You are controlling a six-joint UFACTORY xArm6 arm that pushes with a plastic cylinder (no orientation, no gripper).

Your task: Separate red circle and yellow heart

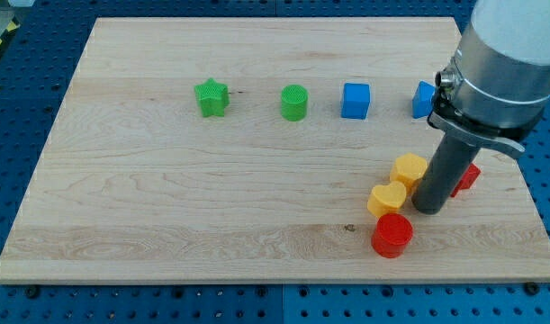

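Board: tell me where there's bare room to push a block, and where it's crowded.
Free: the whole stretch below the green star and green circle, out to the view's left edge. Crowded: the lower right, where my tip stands among the yellow heart, red circle, and another yellow block.

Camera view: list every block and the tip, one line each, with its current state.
red circle: flat, touching yellow heart
yellow heart: flat, between red circle and yellow hexagon
yellow hexagon: beside tip
my tip: on board, right of yellow heart
second red block: mostly hidden
green star: alone
green cylinder: alone
blue cube: alone
second blue block: partly hidden
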